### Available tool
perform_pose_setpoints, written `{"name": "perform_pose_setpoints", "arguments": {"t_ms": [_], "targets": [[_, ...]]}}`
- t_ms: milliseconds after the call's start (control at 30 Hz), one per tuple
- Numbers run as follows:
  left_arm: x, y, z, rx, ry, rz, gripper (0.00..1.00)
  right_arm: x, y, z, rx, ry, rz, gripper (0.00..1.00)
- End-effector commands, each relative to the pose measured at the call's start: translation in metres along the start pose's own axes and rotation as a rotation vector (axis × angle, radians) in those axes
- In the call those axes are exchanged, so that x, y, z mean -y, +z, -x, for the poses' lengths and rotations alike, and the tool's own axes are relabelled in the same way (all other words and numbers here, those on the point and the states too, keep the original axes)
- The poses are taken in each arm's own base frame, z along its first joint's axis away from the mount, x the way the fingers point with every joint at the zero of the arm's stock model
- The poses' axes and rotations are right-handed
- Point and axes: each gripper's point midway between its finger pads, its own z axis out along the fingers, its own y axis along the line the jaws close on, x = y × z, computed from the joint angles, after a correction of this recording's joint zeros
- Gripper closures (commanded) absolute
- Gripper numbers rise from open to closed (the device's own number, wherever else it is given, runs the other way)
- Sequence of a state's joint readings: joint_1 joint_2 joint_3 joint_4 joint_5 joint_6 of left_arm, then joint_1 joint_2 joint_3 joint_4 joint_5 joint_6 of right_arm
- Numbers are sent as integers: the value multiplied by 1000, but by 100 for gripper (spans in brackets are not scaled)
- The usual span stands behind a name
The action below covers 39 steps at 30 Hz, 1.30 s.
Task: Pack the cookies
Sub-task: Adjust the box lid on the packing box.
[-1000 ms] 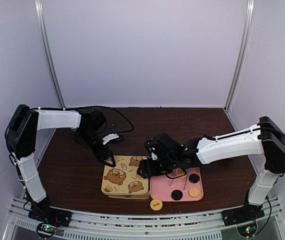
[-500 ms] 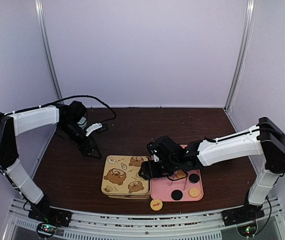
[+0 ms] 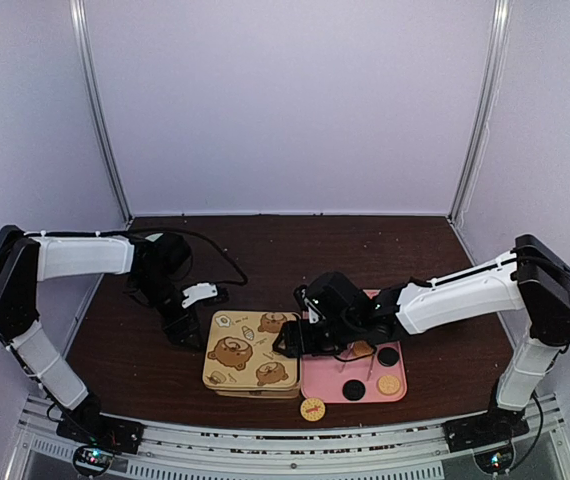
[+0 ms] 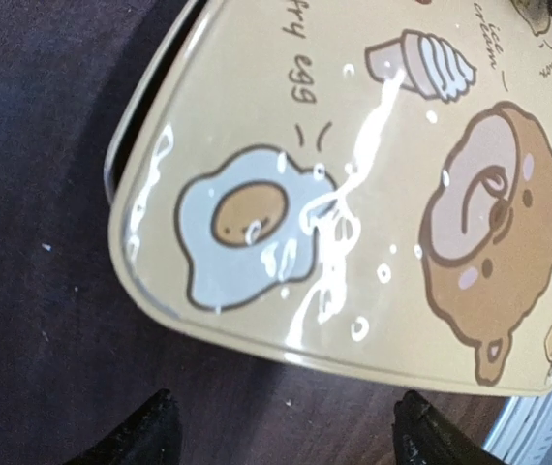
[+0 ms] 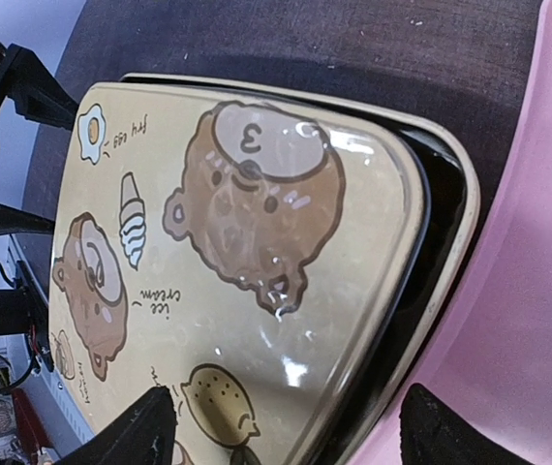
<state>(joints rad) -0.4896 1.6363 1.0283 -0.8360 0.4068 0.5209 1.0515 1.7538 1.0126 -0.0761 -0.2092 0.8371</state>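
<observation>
L gripper: jaws wide open, nothing btwn them but bare table. Tin lid (egg + bear print) lies just ahead of the tips, apart from them. R gripper: jaws spread too, holding nothing. The tin lid edge runs btwn its tips; contact can't tell. Tin lid sits askew on tin base, dark gap showing. Pink tray just beside R jaws. Cookies on pink tray, beyond R jaws on the side away from the tin. Lone cookie on table, near R jaws, outside both.
</observation>
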Motion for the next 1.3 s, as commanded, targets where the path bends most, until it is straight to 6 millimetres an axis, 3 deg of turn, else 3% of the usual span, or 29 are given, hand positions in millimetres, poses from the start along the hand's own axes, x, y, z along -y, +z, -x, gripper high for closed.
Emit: {"name": "perform_pose_setpoints", "arguments": {"t_ms": [0, 467, 900, 1033, 1133, 1267], "targets": [[-17, 11, 14, 9, -5, 90, 24, -14, -10, 7, 21, 25, 78, 19], [-12, 14, 35, 32, -23, 56, 26, -26, -17, 13, 41, 33, 132, 19], [-14, 2, 45, 14, -56, 59, 23, -16, -19, 26, 53, -27, 0, 21], [-18, -7, 34, -3, -75, 68, 16, -10, -40, 33, 126, -158, -132, 18], [-18, -16, 26, -5, -96, 54, 14, -22, -65, 30, 186, -311, -216, 15], [-20, -30, 21, 20, -124, 50, 11, -50, -83, 8, 212, -523, -275, 16]]}}
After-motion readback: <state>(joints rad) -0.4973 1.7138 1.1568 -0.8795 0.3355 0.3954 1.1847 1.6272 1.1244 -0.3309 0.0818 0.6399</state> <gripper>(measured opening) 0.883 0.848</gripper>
